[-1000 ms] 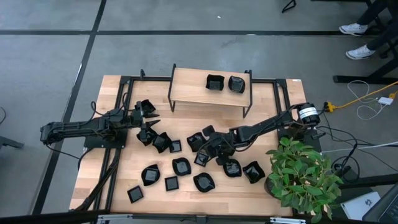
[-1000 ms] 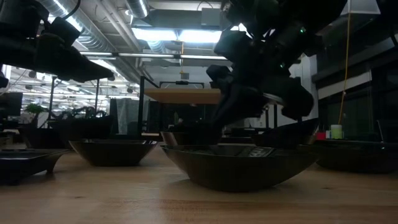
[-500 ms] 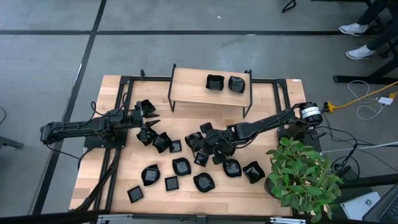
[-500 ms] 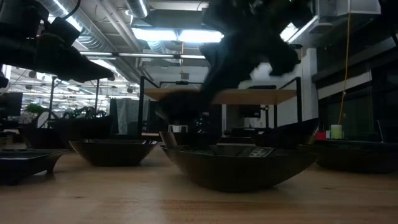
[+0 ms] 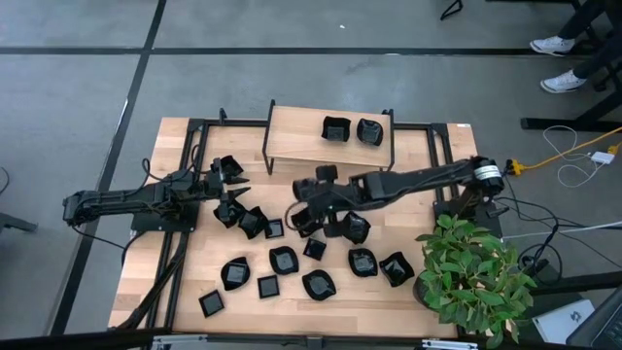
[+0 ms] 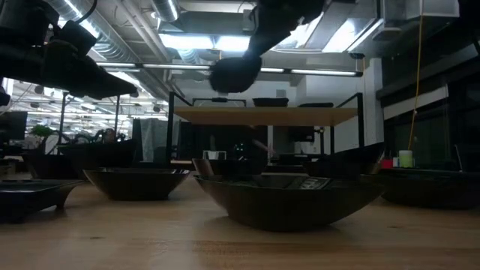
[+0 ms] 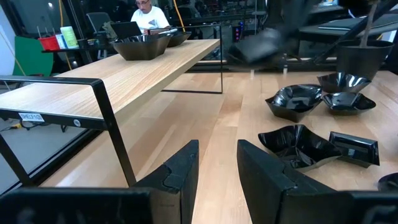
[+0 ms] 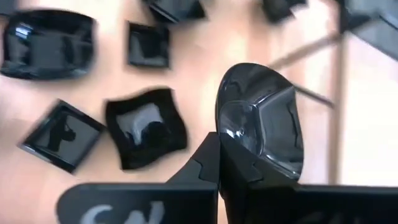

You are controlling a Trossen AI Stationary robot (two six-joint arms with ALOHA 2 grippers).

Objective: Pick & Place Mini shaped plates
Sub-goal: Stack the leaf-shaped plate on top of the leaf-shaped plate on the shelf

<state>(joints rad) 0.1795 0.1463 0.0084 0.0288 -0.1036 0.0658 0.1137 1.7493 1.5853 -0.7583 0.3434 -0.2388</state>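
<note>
The left gripper is kept at the counter's left, jaws open, nothing held. Many plates are spread over the counter. One plate is pinched by the right gripper's shut jaws, lifted near the shelf.

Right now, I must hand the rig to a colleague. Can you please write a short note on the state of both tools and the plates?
Right tool: shut on a rounded plate, lifted above the table, in front of the shelf.
Left tool: open, empty, waiting at the table's left side near the shelf end.
Done: two mini plates already sit on the shelf.
Left: many loose plates are scattered on the table; the held one is not yet placed.
</note>
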